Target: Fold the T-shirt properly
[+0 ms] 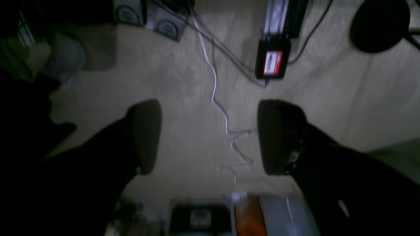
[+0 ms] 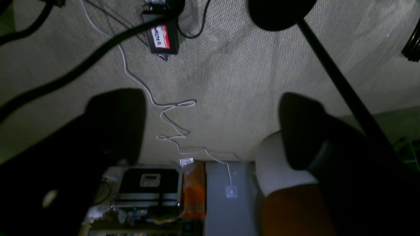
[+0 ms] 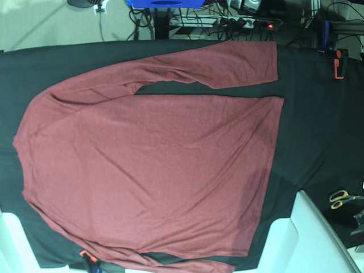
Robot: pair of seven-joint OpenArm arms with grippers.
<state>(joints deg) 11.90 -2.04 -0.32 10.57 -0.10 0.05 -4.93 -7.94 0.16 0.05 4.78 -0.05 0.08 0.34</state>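
The maroon T-shirt (image 3: 153, 165) lies spread flat on the black table cloth (image 3: 318, 125) in the base view, with its hem to the right and its shoulders to the left. One long sleeve (image 3: 210, 65) runs along the top, the other (image 3: 170, 263) along the bottom edge. Neither gripper shows in the base view. In the left wrist view my left gripper (image 1: 210, 137) is open over carpet, with nothing between its fingers. My right gripper (image 2: 210, 127) is open too, also over carpet and empty. The shirt shows in neither wrist view.
Scissors (image 3: 341, 198) lie at the cloth's right edge. Orange clamps (image 3: 339, 62) (image 3: 85, 255) sit on the cloth's edges. White robot parts (image 3: 301, 239) fill the lower corners. On the carpet lie a white cable (image 1: 215, 91) and a red-labelled black box (image 1: 273, 60) (image 2: 160, 36).
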